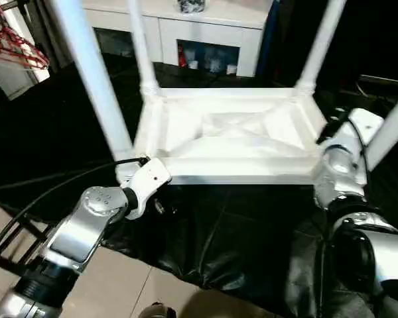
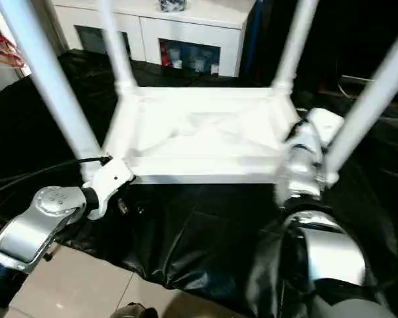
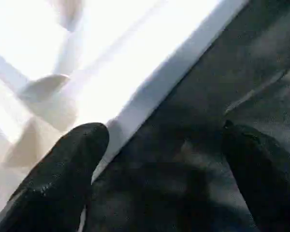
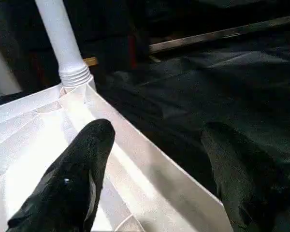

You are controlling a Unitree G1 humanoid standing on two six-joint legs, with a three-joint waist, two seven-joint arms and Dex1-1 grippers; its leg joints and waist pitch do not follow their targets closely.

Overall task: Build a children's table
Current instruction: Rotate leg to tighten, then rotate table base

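Observation:
The children's table lies upside down on a black sheet (image 1: pixel 239 232), its ribbed underside (image 1: pixel 232 132) facing up. Four white legs stand in the corner sockets: near left (image 1: pixel 93 79), far left (image 1: pixel 140 46), far right (image 1: pixel 322 40) and near right (image 1: pixel 391 129). My left gripper (image 3: pixel 164 140) is open at the near left corner. One finger (image 3: pixel 63 174) is over the white top, the other over the sheet, with the rim (image 3: pixel 183 63) between them. My right gripper (image 4: pixel 157 130) is open astride the right rim (image 4: pixel 150 164). One finger (image 4: pixel 82 164) is inside the top, near the far right leg (image 4: pixel 63 38).
A white cabinet (image 1: pixel 212 26) with glass doors stands behind the table. Red hangers (image 1: pixel 13 43) hang at the far left. A black cable (image 1: pixel 46 192) runs along my left forearm. Pale floor tiles (image 1: pixel 119 285) show in front of the sheet.

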